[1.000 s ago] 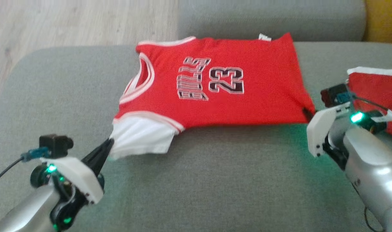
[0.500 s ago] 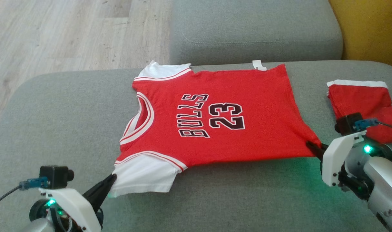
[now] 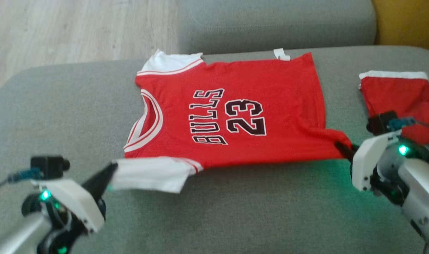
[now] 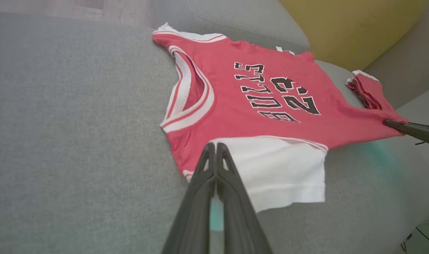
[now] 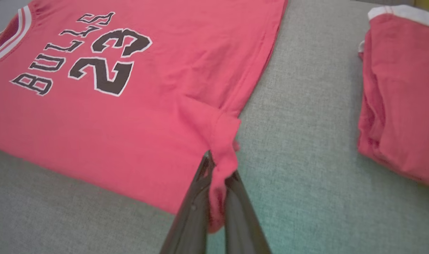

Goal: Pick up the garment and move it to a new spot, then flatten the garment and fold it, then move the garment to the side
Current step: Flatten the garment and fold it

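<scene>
A red basketball jersey [image 3: 235,113], printed "BULLS 23" in black letters edged with white, lies spread face up on a grey sofa cushion [image 3: 235,211], its neck opening towards the robot's left and its hem towards the right. The left gripper [image 4: 215,146], at the lower left of the head view, has its two dark fingers pressed together on the edge of the near white sleeve [image 3: 151,173], which is pulled out flat towards it. The right gripper [image 3: 339,146], at the lower right, is closed on the near hem corner [image 5: 223,141]; in the right wrist view the red cloth bunches up and hangs down between its fingers. A small white label [image 3: 281,54] sticks out from the jersey's far edge. Near the hem, to the right and apart from it, a second red garment with a white band [image 3: 398,95] lies folded on the same cushion. Pale wooden floor [image 3: 77,28] shows beyond the sofa at the upper left.
</scene>
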### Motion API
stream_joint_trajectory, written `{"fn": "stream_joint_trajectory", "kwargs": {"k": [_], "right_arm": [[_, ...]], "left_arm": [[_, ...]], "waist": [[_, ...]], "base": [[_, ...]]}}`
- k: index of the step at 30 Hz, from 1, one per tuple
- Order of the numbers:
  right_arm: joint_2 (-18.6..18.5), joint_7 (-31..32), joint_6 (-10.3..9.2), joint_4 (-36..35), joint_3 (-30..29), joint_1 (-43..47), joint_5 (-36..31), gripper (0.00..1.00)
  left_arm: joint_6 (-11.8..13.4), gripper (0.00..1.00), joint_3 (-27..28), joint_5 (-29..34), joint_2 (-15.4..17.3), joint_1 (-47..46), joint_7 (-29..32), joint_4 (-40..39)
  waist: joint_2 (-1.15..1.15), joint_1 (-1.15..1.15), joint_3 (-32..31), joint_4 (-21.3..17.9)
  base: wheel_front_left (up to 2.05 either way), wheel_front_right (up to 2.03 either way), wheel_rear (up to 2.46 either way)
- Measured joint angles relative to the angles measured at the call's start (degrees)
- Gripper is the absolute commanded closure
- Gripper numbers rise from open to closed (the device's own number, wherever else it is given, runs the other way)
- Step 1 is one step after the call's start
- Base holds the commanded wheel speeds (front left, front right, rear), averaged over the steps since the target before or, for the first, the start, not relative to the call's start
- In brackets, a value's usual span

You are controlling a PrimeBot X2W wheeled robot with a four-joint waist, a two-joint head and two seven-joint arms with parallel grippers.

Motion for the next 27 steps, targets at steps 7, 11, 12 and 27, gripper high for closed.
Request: {"fn": "stream_joint_trajectory", "kwargs": {"k": [7, 11, 12, 27], "right_arm": [[2.05, 3.27, 0.0, 2.37, -1.38, -5.27, -0.33, 1.0], [2.87, 5.16, -0.01, 4.13, -1.38, -8.19, -0.35, 1.0], [2.87, 5.16, -0.01, 4.13, -1.38, -8.19, -0.35, 1.0], [6.24, 5.94, -0.01, 10.47, 0.02, -17.27, -2.23, 1.0]], "left_arm": [[-1.49, 1.0, 0.26, 0.73, -1.67, -8.72, 4.11, 5.32], [-2.58, 1.0, -0.94, 2.26, -3.04, -13.76, 7.05, 9.72], [-2.58, 1.0, -0.94, 2.26, -3.04, -13.76, 7.05, 9.72], [-5.56, 1.0, -4.78, 7.66, -8.26, -29.83, 12.1, 23.26]], "waist": [[0.0, 0.0, 3.59, -0.01], [0.0, 0.01, 5.74, 0.03], [0.0, 0.01, 5.74, 0.03], [0.0, 0.0, 13.01, -0.92]], "base": [[0.0, 0.0, 0.0], [0.0, 0.0, 0.0], [0.0, 0.0, 0.0], [0.0, 0.0, 0.0]]}}
